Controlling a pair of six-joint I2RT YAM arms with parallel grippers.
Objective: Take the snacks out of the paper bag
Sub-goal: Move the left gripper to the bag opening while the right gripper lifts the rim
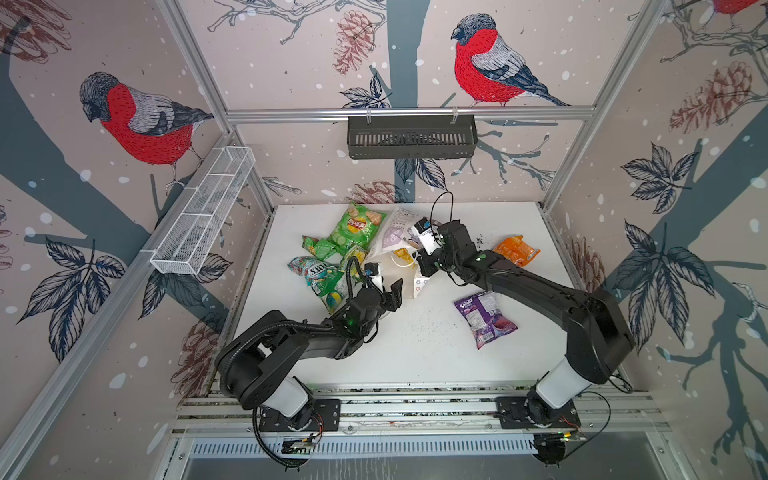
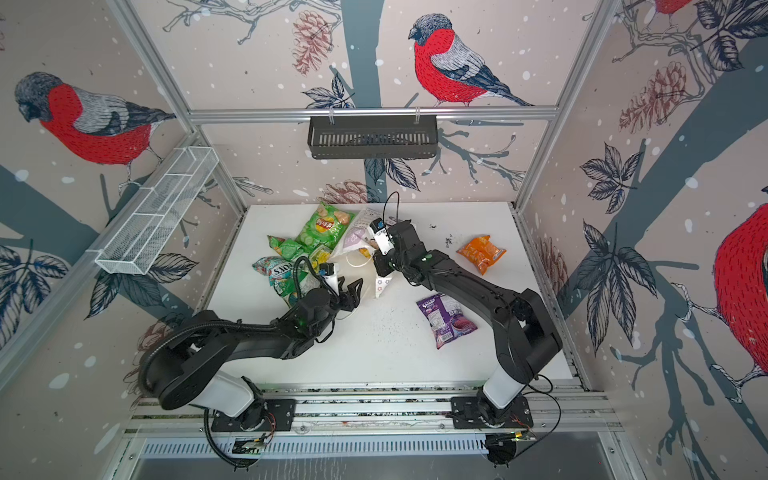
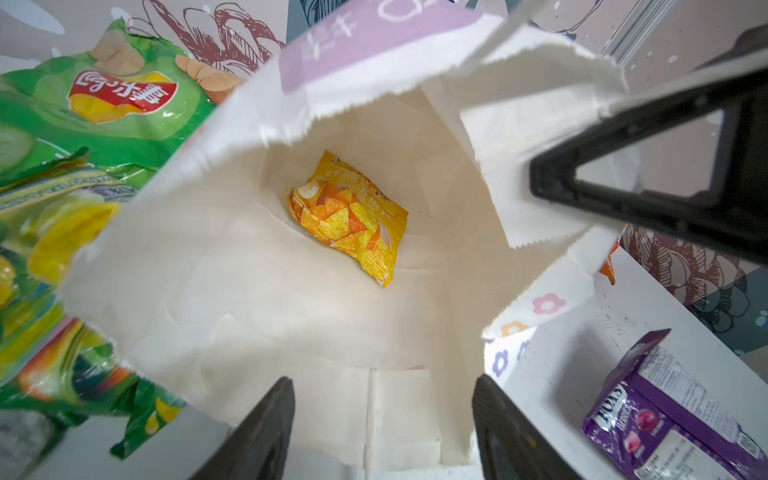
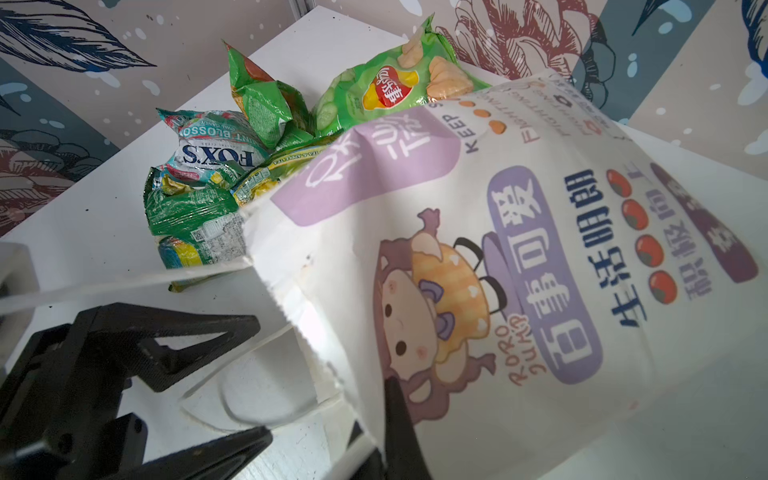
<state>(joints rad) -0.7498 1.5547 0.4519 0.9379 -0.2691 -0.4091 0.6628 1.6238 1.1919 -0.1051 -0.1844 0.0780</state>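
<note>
Lettering "FOX'S" marks a teal packet (image 4: 216, 156); left fingers (image 3: 257, 432) gape empty, right fingers (image 4: 399, 432) pinch the paper bag (image 4: 498, 249).

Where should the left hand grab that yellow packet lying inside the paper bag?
Probably through the open mouth of the paper bag, which the left hand faces. The yellow packet lies flat against the far bottom, so pinch across its narrow width at the puffed middle.

Top views: bright, even overhead light. Faint soft shadows lie under the arms (image 1: 540, 291) on the white tabletop (image 1: 415, 361); fine detail slightly soft. Left wrist view: paper bag (image 3: 232, 266) glows inside, yellow packet (image 3: 349, 220) sharp, green packets (image 3: 50, 257) smeared out of focus. Right wrist view: bag print crisp, one blown-out patch on the paper.
</note>
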